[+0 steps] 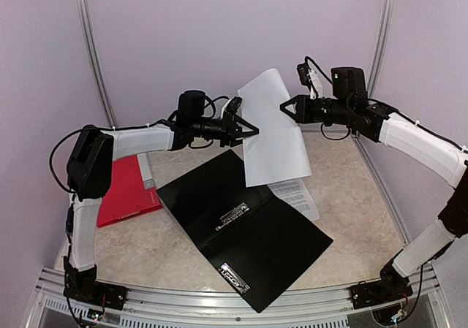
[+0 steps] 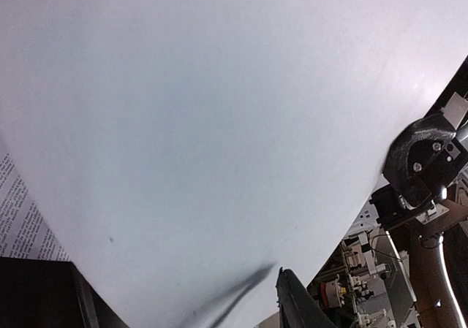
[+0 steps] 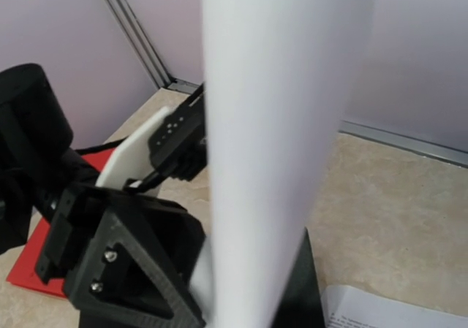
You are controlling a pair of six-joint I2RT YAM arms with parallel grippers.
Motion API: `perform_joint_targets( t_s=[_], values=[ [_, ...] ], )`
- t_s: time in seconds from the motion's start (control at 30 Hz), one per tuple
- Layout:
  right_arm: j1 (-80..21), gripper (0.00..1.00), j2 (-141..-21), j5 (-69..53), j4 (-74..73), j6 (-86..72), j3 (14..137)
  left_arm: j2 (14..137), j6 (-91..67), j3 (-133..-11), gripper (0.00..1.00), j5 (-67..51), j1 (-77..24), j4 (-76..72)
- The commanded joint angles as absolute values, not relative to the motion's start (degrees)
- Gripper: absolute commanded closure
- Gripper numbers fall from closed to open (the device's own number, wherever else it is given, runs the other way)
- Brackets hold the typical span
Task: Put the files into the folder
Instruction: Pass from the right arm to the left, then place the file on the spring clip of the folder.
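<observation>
A blank white sheet (image 1: 272,134) hangs upright in the air between my two grippers, above the far corner of the open black folder (image 1: 241,226). My left gripper (image 1: 256,132) is closing on the sheet's left edge. In the left wrist view the sheet (image 2: 219,123) fills the frame, with one finger (image 2: 296,306) in front and the other's shadow behind. My right gripper (image 1: 284,107) grips the right edge. In the right wrist view the sheet (image 3: 278,123) runs up beside its finger (image 3: 124,262). A printed sheet (image 1: 301,195) lies on the table beside the folder's right edge.
A red folder (image 1: 128,189) lies flat at the left, under my left arm, and also shows in the right wrist view (image 3: 29,269). The black folder has metal clips on its inside (image 1: 235,215). Walls and frame posts enclose the table at the back and sides.
</observation>
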State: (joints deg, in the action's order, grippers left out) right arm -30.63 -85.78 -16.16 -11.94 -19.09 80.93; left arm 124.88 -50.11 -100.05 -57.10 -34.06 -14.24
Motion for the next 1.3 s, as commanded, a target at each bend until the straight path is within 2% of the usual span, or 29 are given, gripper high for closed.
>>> perform_joint_targets(
  t_s=[0.0, 0.1, 0.2, 0.37, 0.5, 0.6, 0.73, 0.9, 1.1, 1.27],
  values=[
    [-31.1, 0.93, -86.0, -13.7, -13.0, -18.0, 80.3, 123.8, -50.6, -98.3, 0.69, -58.4, -33.5, -16.6],
    [-31.1, 0.93, -86.3, -12.8, -13.7, -17.6, 80.5, 122.6, -50.3, -96.8, 0.72, -58.0, -33.0, -16.6],
    [-31.0, 0.93, -86.6, -12.3, -14.3, -17.3, 80.6, 121.7, -49.9, -96.0, 0.80, -57.8, -32.7, -16.3],
    [-31.0, 0.89, -87.4, -11.7, -14.9, -17.1, 80.5, 120.3, -48.3, -95.9, 0.99, -57.4, -32.5, -14.1],
    [-31.1, 0.82, -88.1, -11.9, -15.3, -17.0, 80.6, 119.4, -47.0, -96.0, 1.00, -57.4, -32.3, -12.3],
    [-31.1, 0.64, -88.3, -10.4, -16.3, -16.3, 81.0, 118.4, -43.5, -96.6, 1.00, -56.2, -32.3, -5.7],
    [-31.1, 0.39, -88.9, -6.5, -20.7, -14.5, 83.5, 114.6, -32.6, -98.5, 1.00, -49.5, -32.3, 12.6],
    [-31.0, 0.19, -89.2, -3.6, -23.4, -12.6, 83.3, 108.9, -23.7, -97.3, 1.00, -40.8, -32.3, 28.9],
    [-31.1, 0.14, -89.7, -2.2, -23.7, -11.2, 81.2, 104.8, -16.8, -100.3, 1.00, -30.5, -32.3, 47.7],
    [-31.0, 0.13, -88.9, -1.9, -21.0, -10.9, 76.7, 104.8, -11.1, -106.3, 1.00, -27.2, -32.4, 62.3]
  ],
)
